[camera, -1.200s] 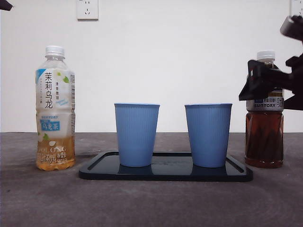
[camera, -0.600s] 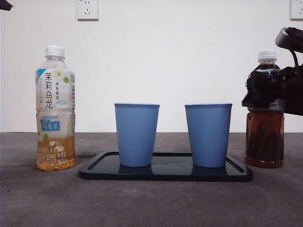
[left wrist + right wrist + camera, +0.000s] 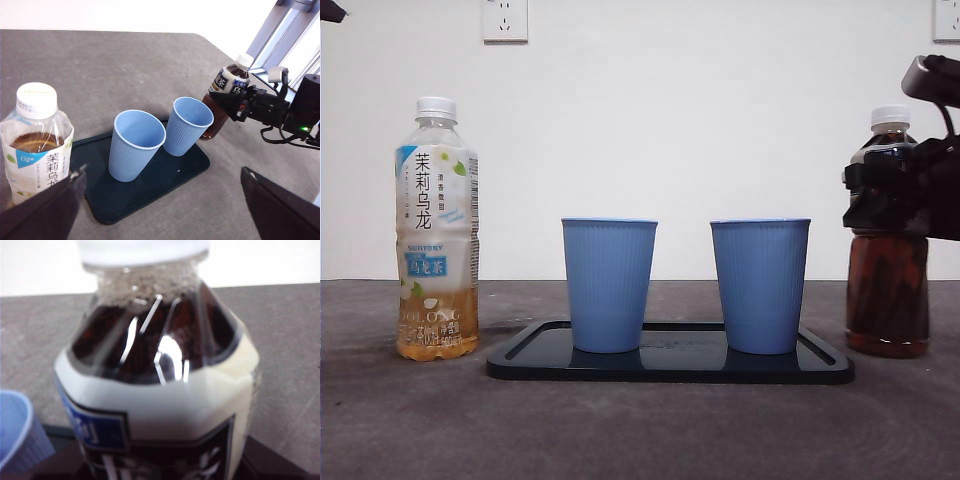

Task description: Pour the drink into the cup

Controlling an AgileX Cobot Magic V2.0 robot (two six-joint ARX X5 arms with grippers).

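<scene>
Bottle of pale tea (image 3: 437,230), clear plastic, stands at left. 2 ribbed blue cups (image 3: 609,284) (image 3: 760,285) sit on glossy black tray (image 3: 670,368). Dark tea bottle (image 3: 887,290) stands right, right gripper (image 3: 900,197) clamped around its label. Left gripper (image 3: 160,200) spread wide.

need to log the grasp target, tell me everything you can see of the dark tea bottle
The dark tea bottle is clear plastic with a white cap, still on, and a label of white, blue and black around its upper body. Dark brown tea fills it to the shoulder. It stands upright on the grey table, beside the black tray but apart from it. The right gripper sits around its label band, hiding most of it.
</scene>
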